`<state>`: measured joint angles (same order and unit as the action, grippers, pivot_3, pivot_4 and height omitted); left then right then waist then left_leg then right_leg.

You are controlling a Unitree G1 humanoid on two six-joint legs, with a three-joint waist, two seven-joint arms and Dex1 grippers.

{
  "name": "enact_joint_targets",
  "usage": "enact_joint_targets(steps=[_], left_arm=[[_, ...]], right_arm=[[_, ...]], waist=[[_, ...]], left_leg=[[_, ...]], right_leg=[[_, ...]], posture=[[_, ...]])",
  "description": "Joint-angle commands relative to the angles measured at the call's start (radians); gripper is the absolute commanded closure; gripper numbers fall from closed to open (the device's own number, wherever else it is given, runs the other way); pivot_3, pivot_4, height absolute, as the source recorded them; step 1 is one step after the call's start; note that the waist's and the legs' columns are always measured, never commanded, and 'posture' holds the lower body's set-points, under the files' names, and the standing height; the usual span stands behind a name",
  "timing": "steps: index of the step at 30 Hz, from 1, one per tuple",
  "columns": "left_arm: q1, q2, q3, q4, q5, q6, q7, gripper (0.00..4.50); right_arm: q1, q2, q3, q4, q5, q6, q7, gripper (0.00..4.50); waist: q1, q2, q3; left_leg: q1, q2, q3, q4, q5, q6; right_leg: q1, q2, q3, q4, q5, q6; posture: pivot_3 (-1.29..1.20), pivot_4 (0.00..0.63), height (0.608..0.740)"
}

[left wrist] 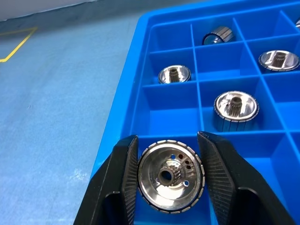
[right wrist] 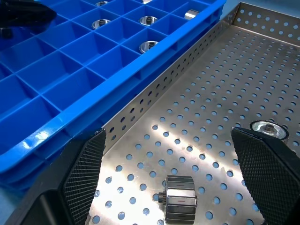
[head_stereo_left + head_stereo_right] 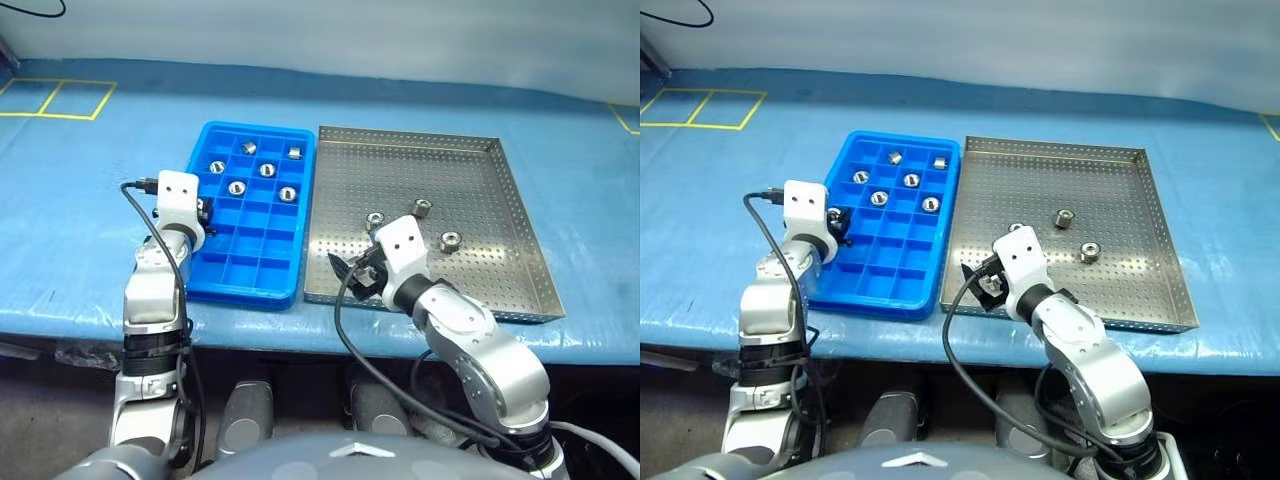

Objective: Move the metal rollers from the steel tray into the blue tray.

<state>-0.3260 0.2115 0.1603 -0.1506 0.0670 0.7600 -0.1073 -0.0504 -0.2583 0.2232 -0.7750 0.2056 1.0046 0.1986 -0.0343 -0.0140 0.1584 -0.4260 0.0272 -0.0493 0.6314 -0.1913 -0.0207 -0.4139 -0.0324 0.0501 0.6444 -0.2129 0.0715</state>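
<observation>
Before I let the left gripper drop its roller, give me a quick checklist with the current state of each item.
1. Left gripper shut on a roller: ok.
2. It hangs over the blue tray, left edge: ok.
3. Compartment below it empty: cannot tell.
4. Six rollers already in compartments, e.g.: ok.
5. Right gripper open, over the steel tray: ok.
6. A roller lies between its fingers, not yet held: ok.
</observation>
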Motion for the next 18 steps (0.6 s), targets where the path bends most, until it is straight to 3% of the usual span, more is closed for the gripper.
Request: enact_joint_targets(steps=[1, 3, 11, 18], left_arm=[[0.008, 0.001, -0.004, -0.053, 0.002, 0.005, 0.022, 2.74], [0.006, -0.007, 0.003, -0.046, -0.010, 0.010, 0.028, 2.74], [-0.081, -0.008, -0.034, -0.002, -0.064, -0.006, -0.011, 0.08], [-0.323, -0.032, -0.195, 0.196, -0.165, -0.061, -0.274, 0.04]], right_arm=[[0.003, -0.004, 0.002, -0.024, 0.007, -0.028, 0.007, 0.00], [0.004, -0.007, 0.006, -0.024, 0.007, -0.028, 0.009, 0.00], [0.012, -0.023, 0.012, -0.032, 0.009, -0.042, 0.025, 0.00], [0.026, -0.040, 0.005, -0.047, 0.008, -0.047, 0.025, 0.00]], waist=[[0.000, 0.000, 0.000], [-0.001, 0.000, 0.000], [0.001, -0.001, 0.000], [0.007, -0.001, 0.000]], left_leg=[[0.000, 0.000, 0.000, 0.000, 0.000, 0.000], [0.000, 0.000, 0.000, 0.000, 0.000, 0.000], [0.000, 0.000, 0.000, 0.000, 0.000, 0.000], [-0.002, -0.001, 0.000, 0.004, 0.000, 0.000]], right_leg=[[0.000, 0.000, 0.000, 0.000, 0.000, 0.000], [0.000, 0.000, 0.000, 0.000, 0.000, 0.000], [0.000, 0.000, 0.000, 0.000, 0.000, 0.000], [0.001, 0.000, 0.000, -0.001, -0.002, -0.003]], posture=[[0.00, 0.150, 0.740], [0.00, 0.150, 0.740], [-0.01, 0.150, 0.740], [-0.06, 0.150, 0.740]])
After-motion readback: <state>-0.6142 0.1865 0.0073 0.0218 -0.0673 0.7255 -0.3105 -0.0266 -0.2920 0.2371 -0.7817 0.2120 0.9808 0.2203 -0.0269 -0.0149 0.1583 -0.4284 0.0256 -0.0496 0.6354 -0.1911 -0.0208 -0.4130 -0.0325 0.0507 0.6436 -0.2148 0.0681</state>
